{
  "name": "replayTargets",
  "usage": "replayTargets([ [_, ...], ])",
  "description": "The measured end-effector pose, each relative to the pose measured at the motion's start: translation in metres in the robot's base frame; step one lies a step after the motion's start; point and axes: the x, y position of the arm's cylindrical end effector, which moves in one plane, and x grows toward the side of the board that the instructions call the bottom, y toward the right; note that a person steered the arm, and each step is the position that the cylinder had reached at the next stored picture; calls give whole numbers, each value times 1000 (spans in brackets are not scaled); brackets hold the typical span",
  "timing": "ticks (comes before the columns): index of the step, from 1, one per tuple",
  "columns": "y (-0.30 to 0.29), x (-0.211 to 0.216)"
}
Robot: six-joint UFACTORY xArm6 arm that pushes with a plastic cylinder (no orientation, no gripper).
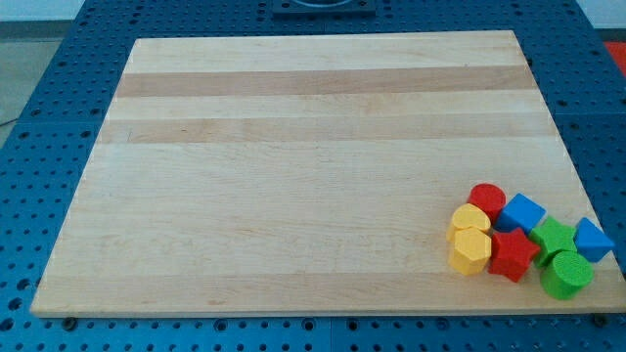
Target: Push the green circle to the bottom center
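Note:
The green circle (566,274) is a green cylinder at the view's bottom right corner of the wooden board (293,176), close to the board's bottom edge. It sits in a tight cluster with a green star-like block (552,237) just above it and a red star-like block (513,255) on its left. My tip and the rod do not show in this view.
The same cluster holds a red cylinder (487,200), a blue cube (523,212), a blue triangle-like block (592,240) at the right edge, and two yellow blocks (469,219) (470,251) on the cluster's left. A blue perforated table (39,117) surrounds the board.

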Motion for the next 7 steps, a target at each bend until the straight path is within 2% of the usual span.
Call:
replayTargets([
  [1, -28, 0],
  [3, -164, -6],
  [4, -185, -9],
  [5, -158, 1],
  [6, -157, 1],
  [7, -208, 1],
])
